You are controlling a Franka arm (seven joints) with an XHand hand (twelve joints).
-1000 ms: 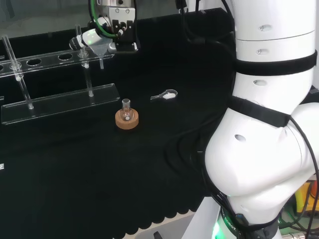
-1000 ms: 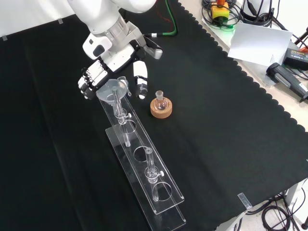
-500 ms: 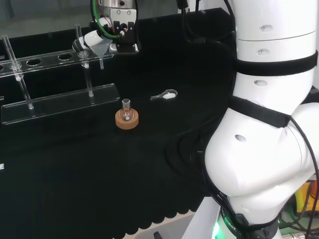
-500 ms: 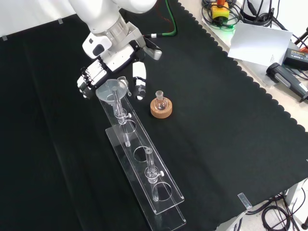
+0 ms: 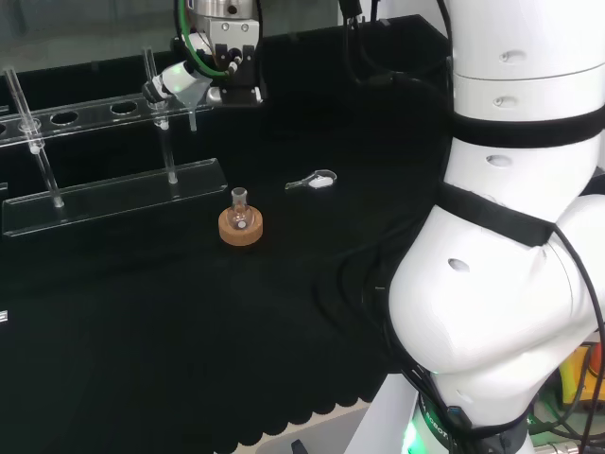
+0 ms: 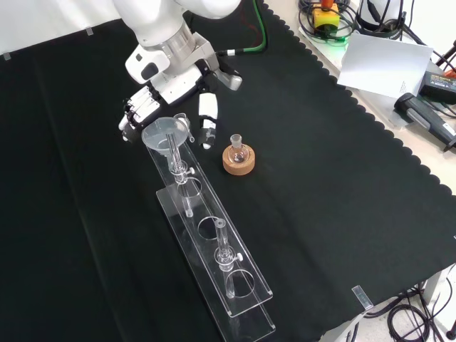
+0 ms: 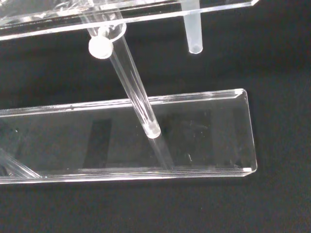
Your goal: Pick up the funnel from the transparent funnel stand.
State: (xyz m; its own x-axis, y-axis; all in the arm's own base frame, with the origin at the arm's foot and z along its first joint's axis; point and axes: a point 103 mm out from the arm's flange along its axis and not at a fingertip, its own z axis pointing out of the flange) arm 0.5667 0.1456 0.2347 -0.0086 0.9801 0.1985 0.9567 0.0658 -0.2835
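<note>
In the front view, the hand (image 6: 167,96) is seen at the stand's (image 6: 214,249) far end, its fingers (image 6: 135,114) nearly straight at one side of the funnel (image 6: 165,134) and the thumb at the other. The funnel is not gripped. The funnel's stem is not yet clear of its hole; lifting remains. To the right, a small flask (image 6: 238,149) is left on its cork ring.

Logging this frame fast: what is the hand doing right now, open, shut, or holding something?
Hand: open, fingers straight on either side of the clear glass funnel in the transparent stand; not closed on it.
</note>
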